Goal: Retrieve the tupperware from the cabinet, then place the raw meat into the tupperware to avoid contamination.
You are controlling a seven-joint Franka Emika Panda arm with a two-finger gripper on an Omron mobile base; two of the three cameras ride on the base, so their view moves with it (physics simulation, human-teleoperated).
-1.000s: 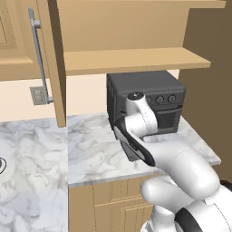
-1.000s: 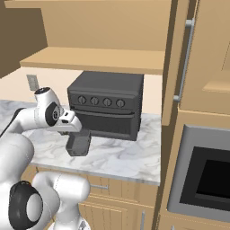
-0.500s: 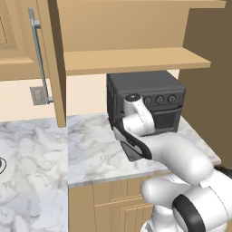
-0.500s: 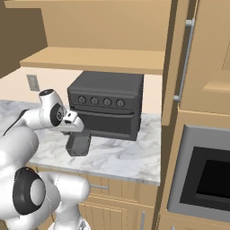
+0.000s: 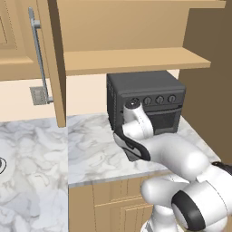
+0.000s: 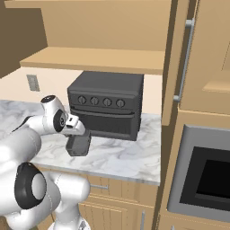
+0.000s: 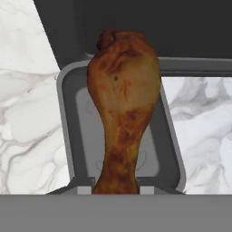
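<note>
The end effector is gripping the reddish-brown drumstick-shaped raw meat by its narrow end, hanging over the small dark grey rimmed tupperware tub on the marble worktop, toaster oven at twelve o'clock; best lowering centred before releasing.

A white marble bench veined in grey runs along a cream wall, with tan wooden base cupboards beneath it. A dark grey toaster oven with a row of knobs sits at the back of the bench, under an open tan shelf. A grey wall outlet sits on the wall to the left. On the right stands a tall tan unit housing a built-in oven with a dark window. The light is even and soft.
</note>
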